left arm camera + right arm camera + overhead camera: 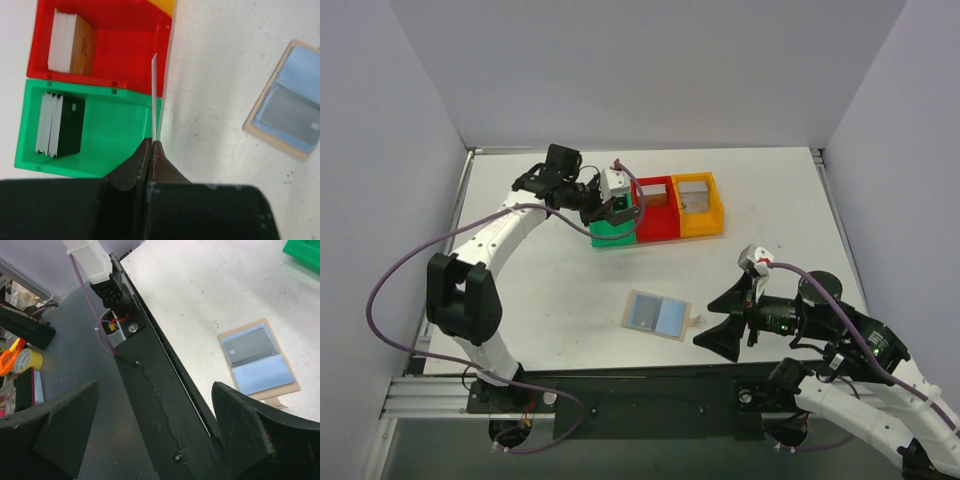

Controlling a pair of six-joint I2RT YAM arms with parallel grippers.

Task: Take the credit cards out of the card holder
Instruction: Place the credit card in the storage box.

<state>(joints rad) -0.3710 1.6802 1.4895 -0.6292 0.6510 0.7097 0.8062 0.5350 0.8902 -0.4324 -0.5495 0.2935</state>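
Observation:
The card holder (657, 315) lies open and flat on the white table, tan-edged with two bluish panels. In the left wrist view, one pocket of the card holder (287, 107) holds a grey credit card (292, 116). My left gripper (152, 143) is shut on a thin pale credit card (153, 95), seen edge-on above the wall between the green bin (110, 135) and the table. From above, the left gripper (618, 214) hangs over the green bin (610, 236). My right gripper (712, 322) stands wide open just right of the holder, holding nothing; the right gripper (155, 412) looks past the table's near edge.
The green bin holds a stack of dark cards (60, 125). A red bin (120, 50) holds a brownish stack (75, 44). An orange bin (700, 207) at the right of the row holds a grey card. The black base rail (165, 405) runs along the near table edge.

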